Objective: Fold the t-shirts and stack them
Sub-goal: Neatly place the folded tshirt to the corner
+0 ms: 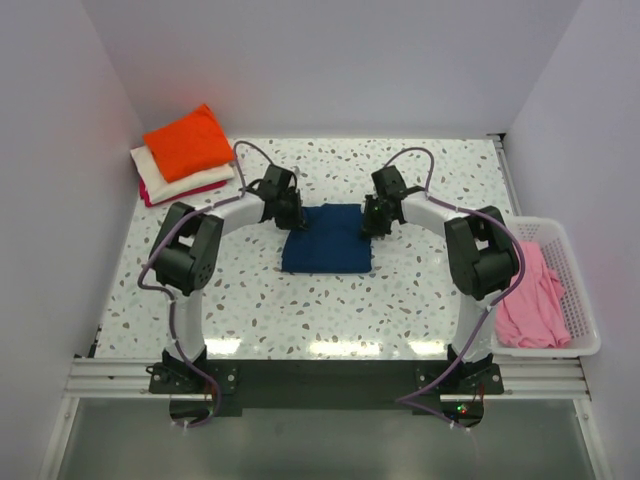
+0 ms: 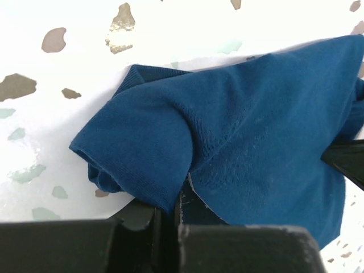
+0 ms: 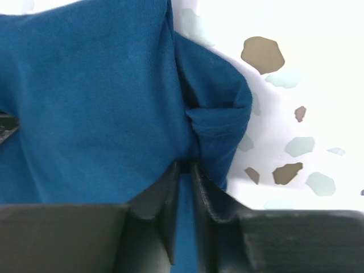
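A navy blue t-shirt [image 1: 328, 240] lies folded into a rough rectangle in the middle of the table. My left gripper [image 1: 293, 216] is at its far left corner, shut on a fold of the navy cloth [image 2: 170, 136]. My right gripper [image 1: 372, 222] is at its far right corner, shut on the navy cloth [image 3: 114, 96]. A stack of folded t-shirts sits at the far left: orange [image 1: 188, 141] on top, cream [image 1: 185, 180] under it, magenta [image 1: 160, 195] at the bottom. A pink t-shirt [image 1: 530, 296] lies crumpled in the basket.
A white slotted plastic basket [image 1: 578, 296] stands at the table's right edge, beside the right arm. White walls close in the far side and both sides. The tabletop is speckled terrazzo [image 1: 250, 300].
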